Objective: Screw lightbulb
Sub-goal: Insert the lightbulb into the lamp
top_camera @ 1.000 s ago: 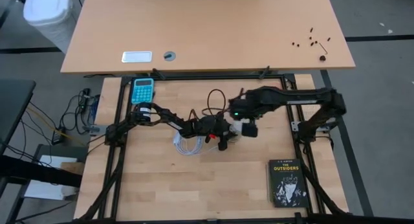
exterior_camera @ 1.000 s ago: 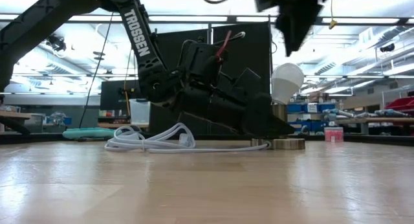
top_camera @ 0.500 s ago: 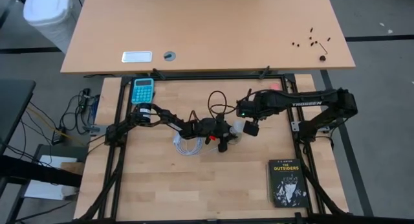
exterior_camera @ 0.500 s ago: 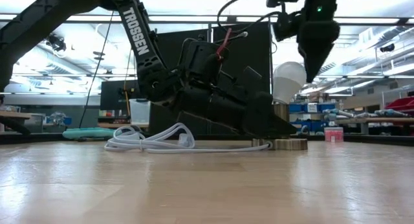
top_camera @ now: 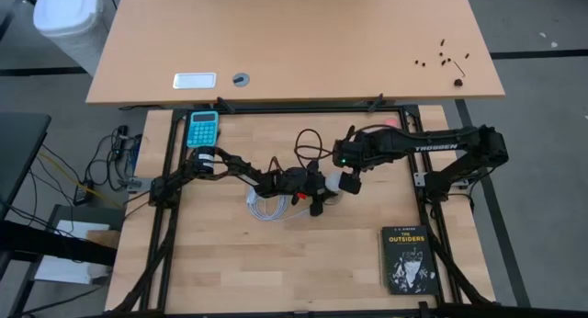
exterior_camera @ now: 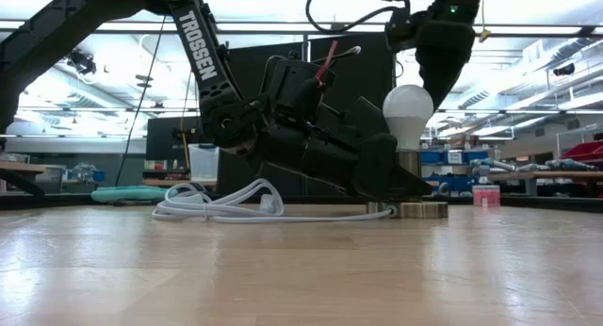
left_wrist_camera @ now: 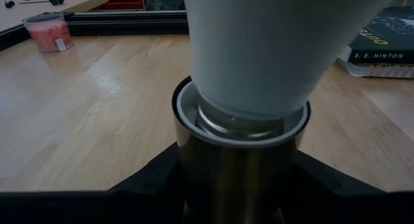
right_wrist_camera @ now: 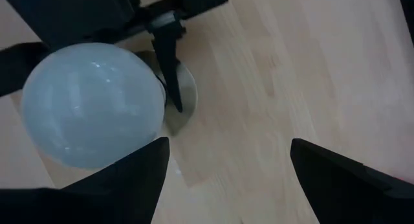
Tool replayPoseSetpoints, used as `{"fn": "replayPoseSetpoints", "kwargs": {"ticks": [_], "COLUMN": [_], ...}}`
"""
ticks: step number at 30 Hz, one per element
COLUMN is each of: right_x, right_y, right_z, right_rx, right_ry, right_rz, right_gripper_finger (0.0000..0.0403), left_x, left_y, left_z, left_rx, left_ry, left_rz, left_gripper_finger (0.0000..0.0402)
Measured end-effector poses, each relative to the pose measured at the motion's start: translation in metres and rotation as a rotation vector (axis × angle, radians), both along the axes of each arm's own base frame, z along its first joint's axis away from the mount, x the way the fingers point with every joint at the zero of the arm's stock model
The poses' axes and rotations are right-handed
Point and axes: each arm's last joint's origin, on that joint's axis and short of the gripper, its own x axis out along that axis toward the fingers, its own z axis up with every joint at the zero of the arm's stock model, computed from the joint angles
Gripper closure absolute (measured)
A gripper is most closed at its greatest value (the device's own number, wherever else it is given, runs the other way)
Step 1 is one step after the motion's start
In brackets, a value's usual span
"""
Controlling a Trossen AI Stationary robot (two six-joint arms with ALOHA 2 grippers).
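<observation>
The white lightbulb (exterior_camera: 408, 111) stands with its grey screw base (left_wrist_camera: 240, 120) in the mouth of a brass socket (left_wrist_camera: 239, 160). The socket's round foot (exterior_camera: 415, 209) rests on the table. My left gripper (exterior_camera: 382, 180) reaches in low from the table's left and is shut on the socket. My right gripper (right_wrist_camera: 223, 179) hangs open just above the bulb (right_wrist_camera: 90, 104), pointing steeply down. The bulb lies under one of its fingers (right_wrist_camera: 132, 179), not in the gap. In the high view the bulb (top_camera: 336, 182) shows between both hands. My left gripper pinches the socket's upright brass barrel (left_wrist_camera: 194, 175) between its two fingers (left_wrist_camera: 150, 180), one on each side. The fingers come nearly level from the table's left. The socket stands upright on its foot on the table. My right gripper: I cannot tell whether its finger (exterior_camera: 435, 92) touches the bulb's dome.
The socket's white cord (top_camera: 266, 205) lies coiled on the table left of the socket. A black book (top_camera: 407, 259) lies at the near right. A teal calculator (top_camera: 203, 128) sits at the far left and a small pink-red tub (left_wrist_camera: 46, 32) at the far right.
My right gripper has come down toward the bulb's top and rolled about its own axis, staying open. In the low view the bulb's dome has shifted from leaning right to standing more upright in the socket.
</observation>
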Motion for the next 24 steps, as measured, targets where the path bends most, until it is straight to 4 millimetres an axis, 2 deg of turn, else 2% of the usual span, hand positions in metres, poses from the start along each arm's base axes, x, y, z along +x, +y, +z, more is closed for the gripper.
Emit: {"fn": "replayPoseSetpoints", "kwargs": {"ticks": [13,16,20,24], "right_x": [0.000,-0.006,-0.022,-0.035], "right_y": [-0.010,-0.011,-0.002,0.018], "right_z": [0.000,0.003,0.010,0.000], "right_rx": [-0.014,-0.009,0.040,0.068], "right_ry": [-0.012,0.035,0.079,0.028], "right_rz": [-0.021,-0.017,0.020,0.059], "right_gripper_finger": [0.0070,0.0070,0.0070,0.0070], "left_x": [0.000,0.000,0.000,0.000], "left_y": [0.000,-0.001,-0.001,-0.001], "left_z": [0.000,0.000,-0.001,-0.001], "left_rx": [-0.002,-0.003,-0.002,-0.002], "left_ry": [0.001,0.001,0.003,0.003], "left_rz": [0.000,-0.001,-0.001,-0.001], "left_gripper_finger": [0.0208,0.0208,0.0208,0.0208]}}
